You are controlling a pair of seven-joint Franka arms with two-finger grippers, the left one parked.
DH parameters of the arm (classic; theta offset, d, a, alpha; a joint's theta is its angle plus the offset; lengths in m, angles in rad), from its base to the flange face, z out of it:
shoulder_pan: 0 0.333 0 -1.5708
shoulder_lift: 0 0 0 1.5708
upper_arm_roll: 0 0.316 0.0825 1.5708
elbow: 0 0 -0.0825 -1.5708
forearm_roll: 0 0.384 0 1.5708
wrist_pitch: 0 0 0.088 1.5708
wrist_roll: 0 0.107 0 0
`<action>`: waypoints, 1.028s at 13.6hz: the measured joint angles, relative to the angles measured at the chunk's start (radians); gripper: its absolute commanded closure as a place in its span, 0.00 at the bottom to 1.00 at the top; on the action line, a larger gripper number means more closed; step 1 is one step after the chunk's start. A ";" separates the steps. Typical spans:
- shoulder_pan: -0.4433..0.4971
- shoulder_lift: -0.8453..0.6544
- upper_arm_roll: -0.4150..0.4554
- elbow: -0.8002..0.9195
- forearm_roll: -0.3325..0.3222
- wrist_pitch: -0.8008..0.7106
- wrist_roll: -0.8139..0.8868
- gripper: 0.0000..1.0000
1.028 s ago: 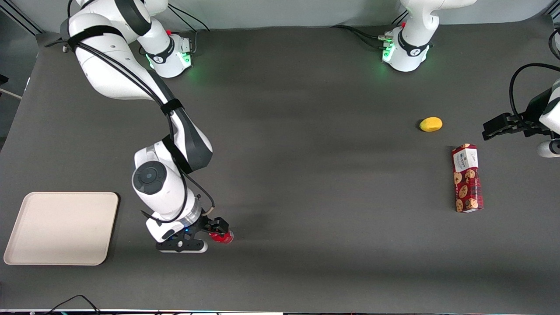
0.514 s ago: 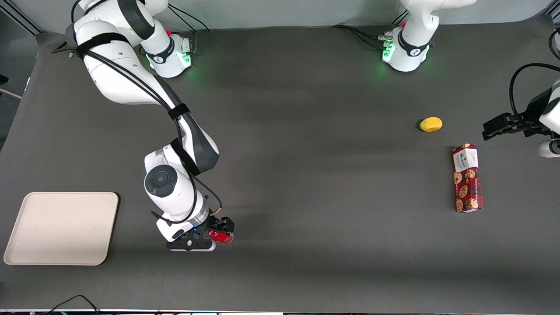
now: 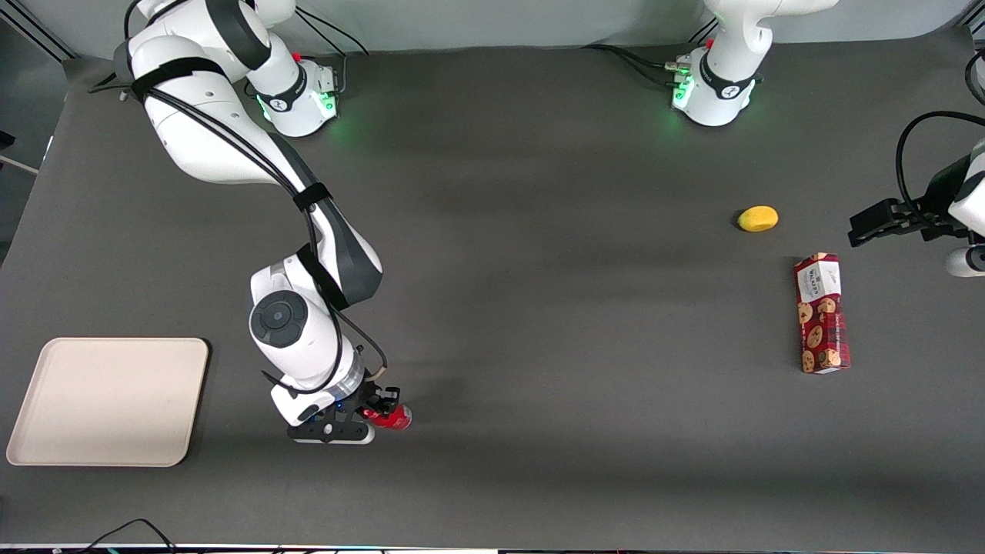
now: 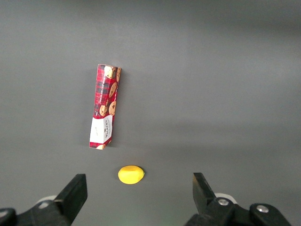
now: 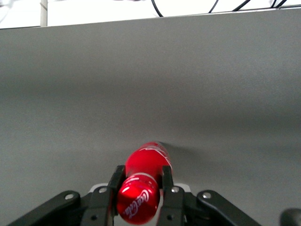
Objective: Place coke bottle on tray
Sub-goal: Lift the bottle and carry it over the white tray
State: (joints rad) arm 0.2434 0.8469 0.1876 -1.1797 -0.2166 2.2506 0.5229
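Note:
The small red coke bottle (image 3: 394, 417) stands upright on the dark table, near the front camera. My right gripper (image 3: 382, 407) is shut on the coke bottle (image 5: 143, 183); its two black fingers (image 5: 116, 184) press against the bottle's sides. The beige tray (image 3: 46, 454) rests flat on the table toward the working arm's end, apart from the gripper, with nothing on it.
A yellow oval fruit (image 3: 758, 218) and a long red cookie box (image 3: 822, 313) lie toward the parked arm's end of the table. The two arm bases (image 3: 304, 98) stand at the table's edge farthest from the front camera.
The right arm moved down a little over the bottle. The fingers have drawn in around the bottle, which has stayed at about the same spot.

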 measured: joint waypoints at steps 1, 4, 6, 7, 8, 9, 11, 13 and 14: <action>0.000 0.000 0.000 0.000 0.006 0.000 0.006 1.00; -0.005 -0.019 -0.001 0.006 0.051 -0.037 0.022 1.00; -0.008 -0.074 -0.017 0.017 0.052 -0.155 0.026 1.00; -0.011 -0.117 -0.036 0.021 0.052 -0.231 0.026 1.00; -0.020 -0.164 -0.054 0.022 0.051 -0.309 0.026 1.00; -0.034 -0.214 -0.073 0.022 0.046 -0.383 0.025 1.00; -0.066 -0.297 -0.108 0.003 0.000 -0.487 0.020 1.00; -0.110 -0.355 -0.139 -0.045 -0.045 -0.507 -0.012 1.00; -0.137 -0.376 -0.166 -0.066 -0.049 -0.507 -0.068 1.00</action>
State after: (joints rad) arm 0.1059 0.4705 0.0212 -1.2454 -0.2657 1.7439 0.4549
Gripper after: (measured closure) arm 0.643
